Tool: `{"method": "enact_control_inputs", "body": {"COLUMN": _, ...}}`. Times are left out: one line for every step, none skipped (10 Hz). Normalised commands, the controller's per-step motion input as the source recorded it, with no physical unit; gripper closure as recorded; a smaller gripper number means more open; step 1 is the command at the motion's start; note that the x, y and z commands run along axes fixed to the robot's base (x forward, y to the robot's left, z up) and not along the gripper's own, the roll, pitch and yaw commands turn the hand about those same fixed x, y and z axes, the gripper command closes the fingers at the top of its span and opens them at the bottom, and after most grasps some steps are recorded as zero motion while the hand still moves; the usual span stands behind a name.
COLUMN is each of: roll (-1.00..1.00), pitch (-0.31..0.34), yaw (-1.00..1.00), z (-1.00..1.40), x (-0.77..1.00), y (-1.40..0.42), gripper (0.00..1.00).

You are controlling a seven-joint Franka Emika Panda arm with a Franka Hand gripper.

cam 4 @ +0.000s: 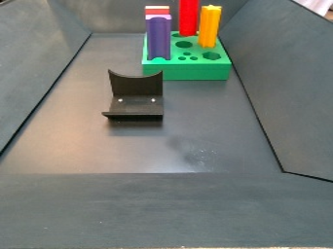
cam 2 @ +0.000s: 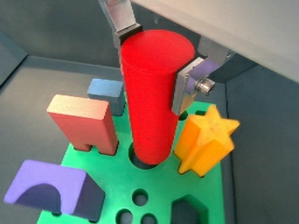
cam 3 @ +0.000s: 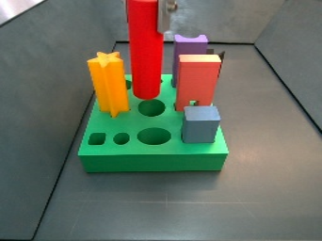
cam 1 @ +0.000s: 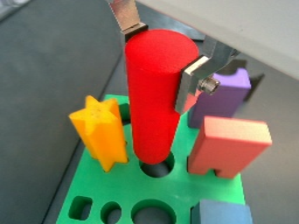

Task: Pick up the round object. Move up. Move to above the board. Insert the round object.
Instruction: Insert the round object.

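Wrist view: gripper [cam 1: 162,57] w/ round object [cam 1: 156,96] over board [cam 1: 117,197].

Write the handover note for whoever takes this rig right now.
Gripper: shut on the round object, above the board.
Round object: upright; its lower end hangs above the board, not yet in a round hole.
Board also carries the yellow star post, red-orange block, purple block and blue block.
Done: pick, lift, move over board.
Left: insert, release.
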Motion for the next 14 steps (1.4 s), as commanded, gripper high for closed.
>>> {"method": "enact_control_inputs", "body": {"roll": 0.0, "pitch": 0.0, "yaw": -0.45, "z": -0.3, "x": 0.24, "y": 0.0, "gripper": 1.0}}
{"method": "enact_control_inputs", "body": {"roll": 0.0, "pitch": 0.0, "yaw": -0.47, "z": -0.24, "x": 0.02, "y": 0.0, "gripper": 1.0}}
{"method": "enact_control_inputs", "body": {"roll": 0.0, "pitch": 0.0, "yaw": -0.46, "z": -0.18, "x": 0.0, "y": 0.0, "gripper": 1.0}}
{"method": "enact_control_inputs", "body": {"roll": 0.0, "pitch": 0.0, "yaw": -0.47, "z": -0.16, "x": -0.05, "y": 0.0, "gripper": 1.0}}
{"method": "enact_control_inputs", "body": {"roll": 0.0, "pitch": 0.0, "yaw": -0.47, "z": -0.15, "x": -0.01, "y": 0.0, "gripper": 1.0}}
{"method": "enact_control_inputs", "body": {"roll": -0.01, "pitch": 0.0, "yaw": -0.43, "z": -0.21, "x": 0.0, "y": 0.0, "gripper": 1.0}}
{"method": "enact_control_inputs", "body": {"roll": -0.03, "pitch": 0.0, "yaw": -0.42, "z": -0.25, "x": 0.01, "y": -0.02, "gripper": 1.0}}
{"method": "enact_control_inputs", "body": {"roll": -0.08, "pitch": -0.02, "yaw": -0.43, "z": -0.28, "x": 0.03, "y": -0.05, "gripper": 1.0}}
{"method": "enact_control_inputs", "body": {"roll": -0.09, "pitch": -0.019, "yaw": -0.43, "z": -0.3, "x": 0.07, "y": -0.03, "gripper": 1.0}}
{"method": "enact_control_inputs", "body": {"roll": -0.07, "pitch": -0.011, "yaw": -0.42, "z": -0.32, "x": 0.06, "y": -0.02, "gripper": 1.0}}
{"method": "enact_control_inputs", "body": {"roll": -0.04, "pitch": -0.026, "yaw": -0.38, "z": -0.43, "x": 0.05, "y": -0.01, "gripper": 1.0}}
{"method": "enact_control_inputs", "body": {"roll": 0.0, "pitch": 0.0, "yaw": -0.38, "z": -0.48, "x": 0.15, "y": -0.06, "gripper": 1.0}}
{"method": "enact_control_inputs", "body": {"roll": 0.0, "pitch": 0.0, "yaw": -0.43, "z": -0.43, "x": 0.23, "y": -0.08, "gripper": 1.0}}
{"method": "enact_control_inputs", "body": {"roll": 0.0, "pitch": 0.006, "yaw": -0.43, "z": -0.39, "x": 0.26, "y": -0.05, "gripper": 1.0}}
